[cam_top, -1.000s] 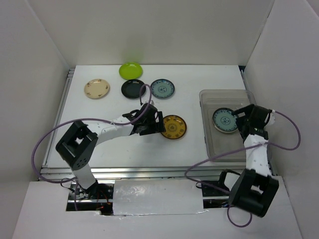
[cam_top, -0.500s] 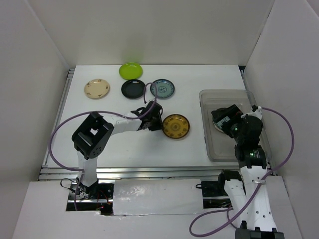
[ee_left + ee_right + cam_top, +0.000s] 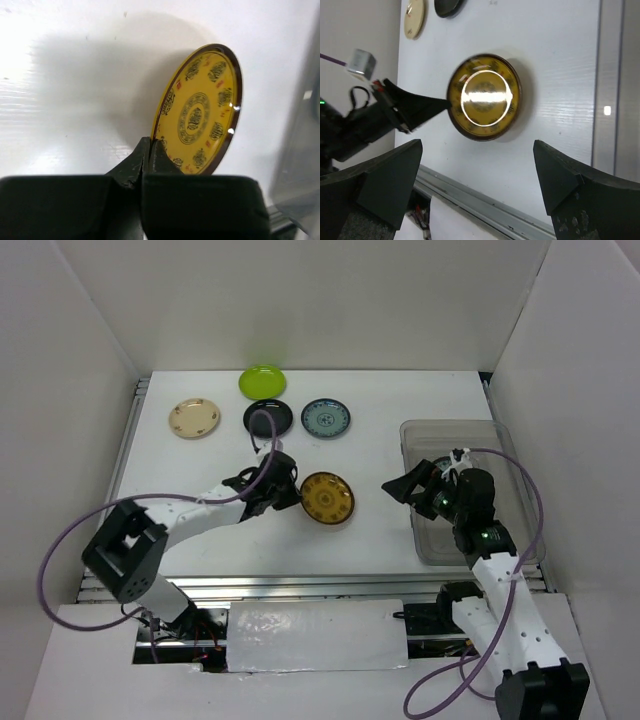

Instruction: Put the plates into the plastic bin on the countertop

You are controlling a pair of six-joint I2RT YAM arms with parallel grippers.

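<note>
Where the left gripper (image 3: 287,490) pinches its near rim between tightly closed jaws, the amber-brown patterned plate (image 3: 197,117) juts out ahead of them. It is tilted above the white countertop (image 3: 380,400) and casts a shadow there. Its glossy yellow face carries a central medallion ringed by dark motifs inside a brown border. The right gripper (image 3: 477,150), jaws spread wide and holding nothing, faces this plate; the clear plastic bin (image 3: 500,435) lies just behind those jaws.

You've a glossy, glazed amber plate (image 3: 200,110) catching glare over your matt white desk (image 3: 75,100); at its 3 o'clock the plastic bin (image 3: 440,540) looks clear and smooth, while your left pincer (image 3: 149,150) is dull, matt black plastic
</note>
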